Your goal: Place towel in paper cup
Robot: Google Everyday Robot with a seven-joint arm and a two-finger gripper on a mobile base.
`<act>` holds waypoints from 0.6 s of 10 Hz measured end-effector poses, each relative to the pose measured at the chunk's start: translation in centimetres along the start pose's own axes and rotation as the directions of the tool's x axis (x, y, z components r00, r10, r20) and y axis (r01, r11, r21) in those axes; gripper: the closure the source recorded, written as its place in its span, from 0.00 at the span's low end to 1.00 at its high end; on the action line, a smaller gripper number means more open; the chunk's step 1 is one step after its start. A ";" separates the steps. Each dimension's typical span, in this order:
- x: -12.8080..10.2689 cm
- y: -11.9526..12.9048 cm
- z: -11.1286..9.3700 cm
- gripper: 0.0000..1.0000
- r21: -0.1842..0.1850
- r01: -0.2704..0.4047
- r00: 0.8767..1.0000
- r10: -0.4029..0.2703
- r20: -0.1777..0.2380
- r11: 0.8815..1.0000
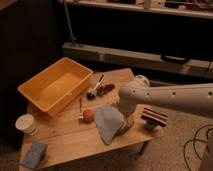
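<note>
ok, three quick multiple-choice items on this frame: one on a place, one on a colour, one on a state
1. Where is the cup?
A) inside the bin
B) at the table's left edge, in front of the bin
C) on the floor

2. What colour is the bin?
A) yellow-orange
B) green
C) black

3. The towel is:
A) in the cup
B) in the bin
C) outside the cup, mid-table by the gripper

Key:
1 B: the cup stands upright by the left edge, between the bin and the sponge.
2 A: its walls and floor are all yellow-orange.
3 C: the towel is at the gripper, under the arm, well right of the cup.
</note>
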 end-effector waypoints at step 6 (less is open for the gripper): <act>-1.5 -1.4 2.2 0.20 -0.012 0.338 0.933 -0.333 0.139 0.941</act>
